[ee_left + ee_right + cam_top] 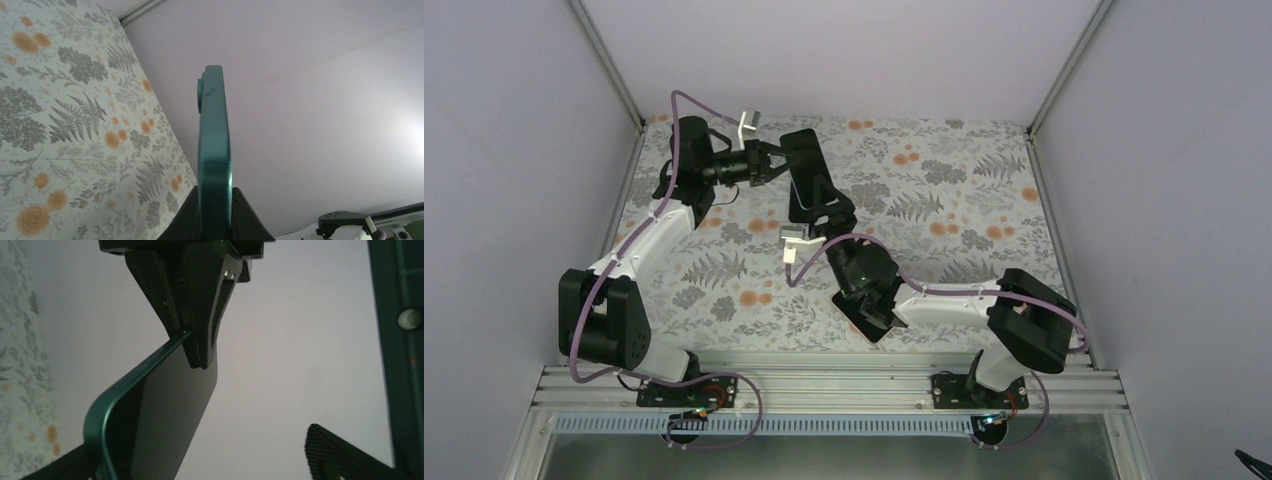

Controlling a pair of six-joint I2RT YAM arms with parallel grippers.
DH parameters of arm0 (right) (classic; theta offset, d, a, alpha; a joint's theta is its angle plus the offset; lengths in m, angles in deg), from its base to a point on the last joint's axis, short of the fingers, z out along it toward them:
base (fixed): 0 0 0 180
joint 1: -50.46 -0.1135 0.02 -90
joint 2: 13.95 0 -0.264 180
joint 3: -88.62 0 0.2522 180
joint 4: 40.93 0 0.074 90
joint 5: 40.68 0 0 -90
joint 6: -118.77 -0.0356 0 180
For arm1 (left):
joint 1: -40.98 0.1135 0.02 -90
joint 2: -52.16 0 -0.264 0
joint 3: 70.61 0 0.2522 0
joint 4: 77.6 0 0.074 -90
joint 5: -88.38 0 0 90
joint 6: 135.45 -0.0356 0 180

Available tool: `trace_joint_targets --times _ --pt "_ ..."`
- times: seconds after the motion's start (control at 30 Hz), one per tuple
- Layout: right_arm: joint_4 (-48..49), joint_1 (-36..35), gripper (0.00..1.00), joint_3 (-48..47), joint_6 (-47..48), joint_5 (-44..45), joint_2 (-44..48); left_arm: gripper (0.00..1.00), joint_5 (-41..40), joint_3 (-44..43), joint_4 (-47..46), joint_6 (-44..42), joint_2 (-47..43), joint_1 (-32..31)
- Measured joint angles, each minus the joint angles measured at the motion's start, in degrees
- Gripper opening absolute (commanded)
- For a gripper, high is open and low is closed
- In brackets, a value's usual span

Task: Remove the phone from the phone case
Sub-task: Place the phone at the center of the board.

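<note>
Nearest the arms' bases, the right gripper was found at the near short end of the phone, its jaws standing wide. In its wrist view one finger stood well apart from the handset's dark face, the other lay just beside the teal rim, and neither was seen to press on it. The phone was held up off the floral table cover, its long axis running roughly near to far, so that it lay straight ahead of the right gripper and passed between its fingers. A teal rim wrapped the dark face. I judged this to be the phone case, on the phone, though the join could not be made out. Farthest off, the left gripper reached in from the left side and was clamped across the thickness of one long edge. In my judgement the left arm had the hold and the right was nearer the free end, so any parting pull would run along that axis.
</note>
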State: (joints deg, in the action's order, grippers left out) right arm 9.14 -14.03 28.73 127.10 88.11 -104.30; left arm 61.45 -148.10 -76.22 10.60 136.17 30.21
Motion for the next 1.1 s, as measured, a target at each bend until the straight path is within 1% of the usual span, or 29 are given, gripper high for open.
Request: trace_joint_targets --times 0.03,0.1,0.17,0.23,0.3,0.43,0.63,0.77,0.83,0.97,1.1 --pt "-1.18 0.00 0.95 0.00 -1.16 0.02 0.72 0.02 -0.04 -0.20 0.46 -0.39 0.00 0.11" --pt "-5.53 -0.02 0.99 0.00 -4.26 -0.07 2.97 0.02 -0.44 -0.52 0.98 -1.49 0.00 0.61" --pt "-11.50 -0.07 1.00 -0.24 -8.90 -0.13 5.51 0.02 -0.94 -0.66 1.44 -2.67 -0.04 1.27" --pt "-20.85 -0.09 0.99 -2.56 -16.00 -0.26 7.67 0.02 -1.33 -0.66 1.81 -3.63 -0.11 1.75" --pt "-30.29 -0.11 0.99 -6.38 -23.08 -1.11 8.68 0.02 -1.99 -0.66 2.45 -5.22 -0.17 2.05" --pt "-48.92 -0.04 0.99 -15.06 -36.63 -5.64 10.38 0.02 -3.04 -0.66 4.46 -8.59 -0.50 2.34" --pt "-62.62 0.52 0.99 -16.41 -46.53 -10.03 12.50 0.02 -3.28 -0.66 6.99 -14.23 -1.16 2.62" --pt "-71.71 1.97 0.99 -17.00 -52.19 -15.17 12.50 0.02 -3.28 -0.66 8.31 -17.49 -1.55 2.80" --pt "-76.28 3.58 0.99 -18.78 -55.63 -19.06 12.48 0.02 -3.28 -0.66 8.63 -19.12 -1.88 2.80" --pt "-81.09 7.52 0.99 -23.37 -62.47 -26.21 12.50 0.02 -3.23 -0.66 9.75 -22.08 -2.62 2.80" --pt "-84.98 13.64 0.99 -28.06 -69.29 -37.22 12.63 0.02 -2.40 -0.61 9.81 -24.13 -3.06 2.80"
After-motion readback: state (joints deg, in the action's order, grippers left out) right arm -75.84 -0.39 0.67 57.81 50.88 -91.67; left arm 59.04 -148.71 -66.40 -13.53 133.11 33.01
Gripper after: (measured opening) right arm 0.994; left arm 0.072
